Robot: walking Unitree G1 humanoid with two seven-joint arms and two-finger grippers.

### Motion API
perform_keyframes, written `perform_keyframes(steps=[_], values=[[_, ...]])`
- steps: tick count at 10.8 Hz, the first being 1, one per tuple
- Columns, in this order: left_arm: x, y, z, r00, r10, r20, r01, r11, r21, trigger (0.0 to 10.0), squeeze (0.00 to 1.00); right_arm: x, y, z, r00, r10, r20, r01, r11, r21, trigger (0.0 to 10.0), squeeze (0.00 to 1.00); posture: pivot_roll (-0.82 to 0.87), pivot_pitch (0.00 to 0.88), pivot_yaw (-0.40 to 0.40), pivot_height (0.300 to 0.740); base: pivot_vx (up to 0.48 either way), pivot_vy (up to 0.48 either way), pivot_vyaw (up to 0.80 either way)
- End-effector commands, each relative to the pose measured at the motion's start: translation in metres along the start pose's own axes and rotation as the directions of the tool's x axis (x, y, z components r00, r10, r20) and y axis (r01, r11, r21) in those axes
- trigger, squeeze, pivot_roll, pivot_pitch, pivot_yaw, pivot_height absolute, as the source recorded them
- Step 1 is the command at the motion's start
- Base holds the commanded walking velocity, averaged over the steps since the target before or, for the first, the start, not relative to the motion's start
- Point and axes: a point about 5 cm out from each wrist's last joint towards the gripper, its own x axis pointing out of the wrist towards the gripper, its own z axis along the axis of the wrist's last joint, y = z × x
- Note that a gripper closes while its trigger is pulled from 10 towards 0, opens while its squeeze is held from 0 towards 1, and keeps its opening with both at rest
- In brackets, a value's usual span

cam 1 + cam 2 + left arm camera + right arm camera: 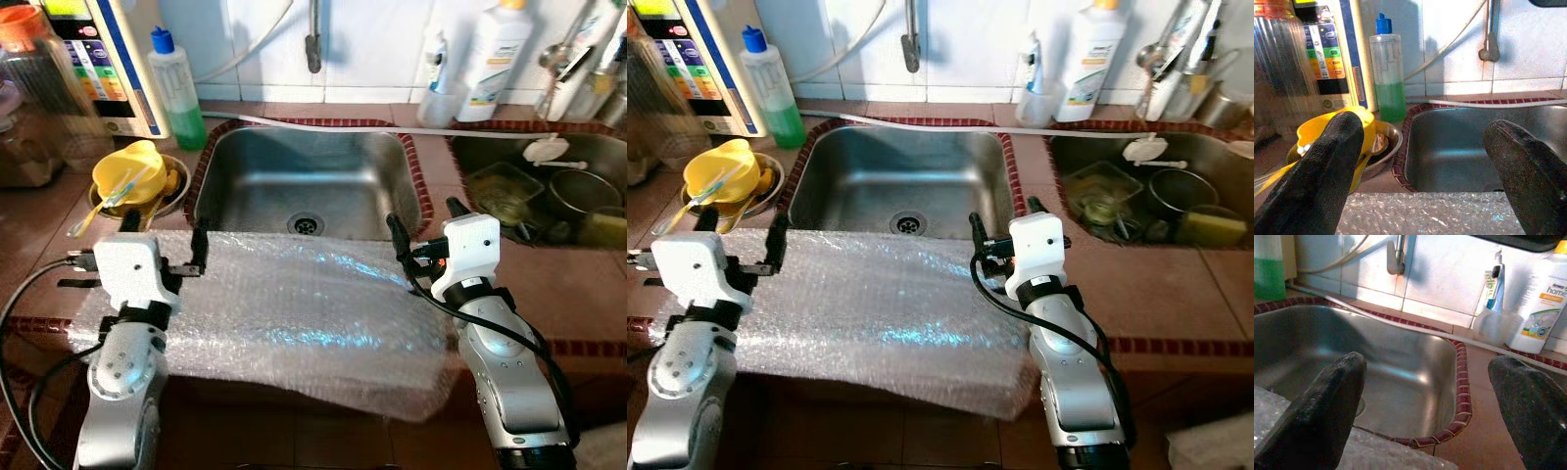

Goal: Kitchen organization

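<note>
Bubble wrap sheet [294, 313] draped over the near edge of the sink [304, 181], both hands at its far corners.

You have the left hand [165, 250] and right hand [423, 230] spread open, holding nothing, one at each end of the wrap. Expect it to be light, floppy and slippery; pinch it at the far corners, since it likely sags and slides off the counter [578, 294].
</note>
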Motion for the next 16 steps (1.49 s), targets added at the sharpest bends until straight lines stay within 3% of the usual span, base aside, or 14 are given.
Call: perform_keyframes(steps=[1, 7, 16], values=[[0.002, 0.002, 0.000, 1.000, -0.003, -0.005, 0.003, 1.000, 0.001, 10.0, 0.00, 0.001, 0.000, 0.001, 1.000, 0.002, 0.006, -0.002, 1.000, -0.006, 10.0, 0.00, -0.09, 0.146, 0.042, 0.740, 0.000, 0.000, 0.00], [0.001, -0.001, -0.002, 1.000, -0.014, -0.020, 0.014, 1.000, -0.010, 10.0, 0.00, 0.002, 0.002, 0.001, 1.000, 0.005, 0.010, -0.005, 1.000, -0.006, 10.0, 0.00, -0.09, 0.142, 0.042, 0.740, 0.000, 0.314, 0.00], [-0.002, -0.012, 0.001, 0.998, -0.060, -0.001, 0.060, 0.998, -0.015, 10.0, 0.00, 0.003, 0.003, 0.000, 1.000, 0.011, 0.015, -0.011, 1.000, -0.012, 10.0, 0.00, -0.08, 0.138, 0.040, 0.740, 0.000, 0.000, 0.00]])
